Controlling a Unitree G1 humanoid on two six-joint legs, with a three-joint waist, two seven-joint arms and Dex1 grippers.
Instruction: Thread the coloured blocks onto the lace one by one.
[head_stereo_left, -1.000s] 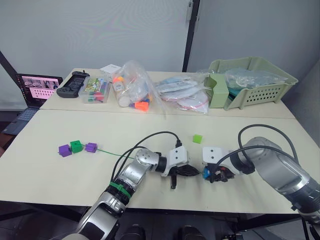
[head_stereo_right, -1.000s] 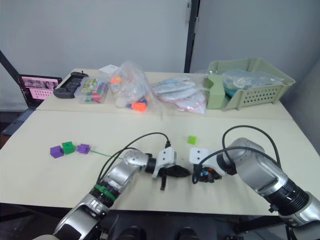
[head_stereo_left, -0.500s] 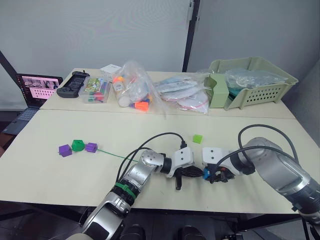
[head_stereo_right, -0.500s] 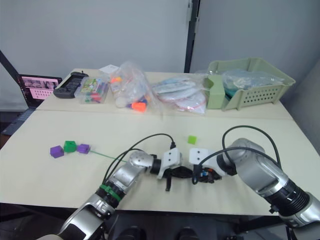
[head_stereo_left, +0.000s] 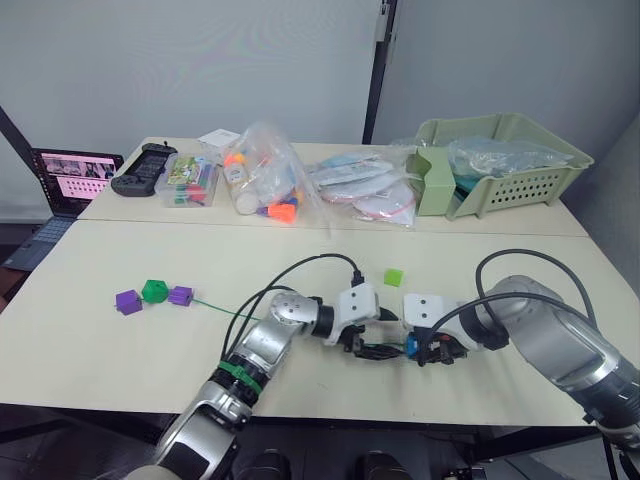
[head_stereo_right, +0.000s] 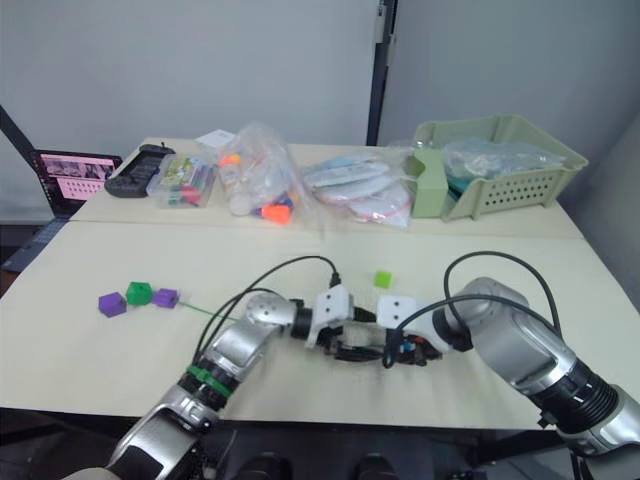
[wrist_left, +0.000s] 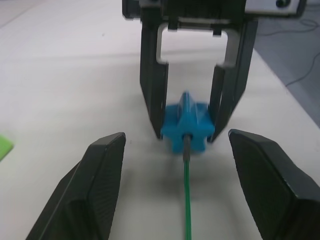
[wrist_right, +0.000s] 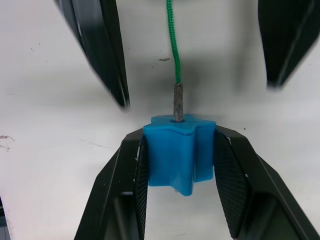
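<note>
While the right gripper (wrist_right: 180, 165) pinches the blue block (wrist_right: 179, 150), the left gripper (wrist_left: 180, 165) is spread; only wrist views show the lace (wrist_left: 186, 185) tip entering it, pointing twelve o'clock in the left one and six o'clock in the right.

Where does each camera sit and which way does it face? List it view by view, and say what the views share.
Left and right eye views: on the head, looking forward and down at the table; both arms show, the left pincer facing the right pincer.
Left wrist view: on the left wrist, looking along its open fingers at the blue block held by the right pincer, with the lace entering it.
Right wrist view: on the right wrist, looking along its fingers, shut on the blue block, toward the left pincer.
Shared: both wrist views show the block, the lace and the opposing pincer.
</note>
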